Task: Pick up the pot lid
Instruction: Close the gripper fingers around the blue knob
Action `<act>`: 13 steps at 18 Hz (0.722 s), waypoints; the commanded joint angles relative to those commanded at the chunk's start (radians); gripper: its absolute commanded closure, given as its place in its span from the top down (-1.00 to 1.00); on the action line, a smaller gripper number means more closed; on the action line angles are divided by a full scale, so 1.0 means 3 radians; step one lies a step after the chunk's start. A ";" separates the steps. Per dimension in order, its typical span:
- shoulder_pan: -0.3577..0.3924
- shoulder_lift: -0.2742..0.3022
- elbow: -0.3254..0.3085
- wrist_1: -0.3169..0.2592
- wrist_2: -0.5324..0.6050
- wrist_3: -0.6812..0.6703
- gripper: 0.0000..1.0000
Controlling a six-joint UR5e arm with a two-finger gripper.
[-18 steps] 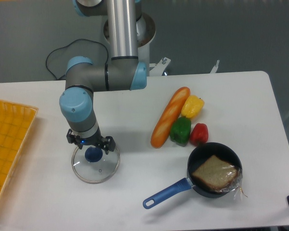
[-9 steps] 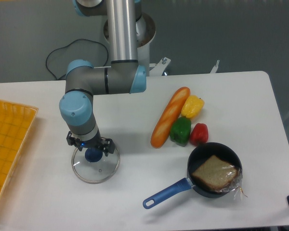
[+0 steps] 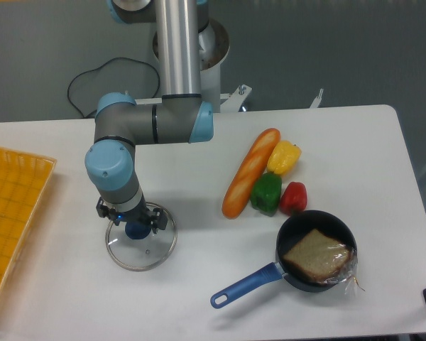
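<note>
– Where to look for the lid (image 3: 138, 254)?

– Flat on the table (image 3: 199, 284), knob (image 3: 137, 231) up, between the yellow bin (image 3: 18, 213) and the pan (image 3: 292, 233).

– And the gripper (image 3: 136, 218)?

– Right at the knob, pointing down. Looks spread, one finger towards either side, and seems to pinch nothing. Cannot tell from this view whether touching or just above.

– Ready to squeeze, then?

– Check height first. Lower gently, if need be, to get well down the sides of the knob without pressing on the clear part below. Best to grip beneath the top, not by the very edge.

– How to centre?

– With the knob midway in the gap. Correct sideways before closing, so as not to drag the lid along the table or tip up one side.

– And the squeeze?

– Slow and even, firm enough against slipping. Likely smooth, so worth testing with a tiny lift. Then raise straight up, rim level, and pause on seeing any tilt or swing. Probably close to the grasp now, with only closing and lifting left.
</note>
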 joint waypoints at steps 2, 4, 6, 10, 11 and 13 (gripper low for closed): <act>0.0000 -0.0010 0.0000 0.0000 -0.0005 0.0000 0.99; -0.0005 -0.0010 0.0000 0.0005 -0.0005 0.0000 0.94; -0.0005 -0.0015 -0.0010 0.0071 0.0000 -0.0005 0.85; -0.0026 -0.0036 -0.0010 0.0092 0.0000 -0.0020 0.71; -0.0026 -0.0036 -0.0010 0.0087 0.0000 -0.0020 0.69; -0.0026 -0.0036 -0.0010 0.0087 0.0000 -0.0021 0.62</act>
